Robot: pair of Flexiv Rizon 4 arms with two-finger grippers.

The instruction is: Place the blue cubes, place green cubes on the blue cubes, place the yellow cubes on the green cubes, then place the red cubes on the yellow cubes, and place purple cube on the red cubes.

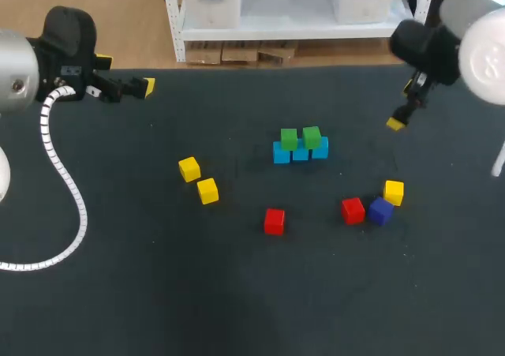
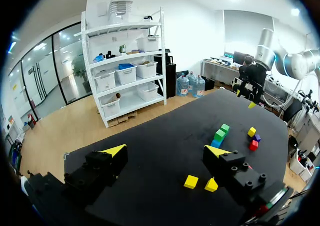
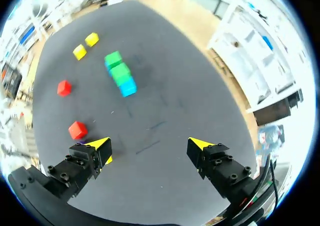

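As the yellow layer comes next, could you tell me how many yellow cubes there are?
3. Two yellow cubes lie close together left of the blue cubes; the third is beside the purple cube. None seems hidden.

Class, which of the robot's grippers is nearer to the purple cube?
Right. The right gripper hangs just beyond the purple cube on the right side of the table; the left gripper is at the far left corner, across the table.

Four groups across the table (image 1: 118,293).
A row of three cubes (image 1: 300,154) sits mid-table, two cubes (image 1: 289,139) on top; a pair of cubes (image 1: 207,190) lies left, a lone cube (image 1: 274,221) in front, a cluster of three (image 1: 380,211) front-right.
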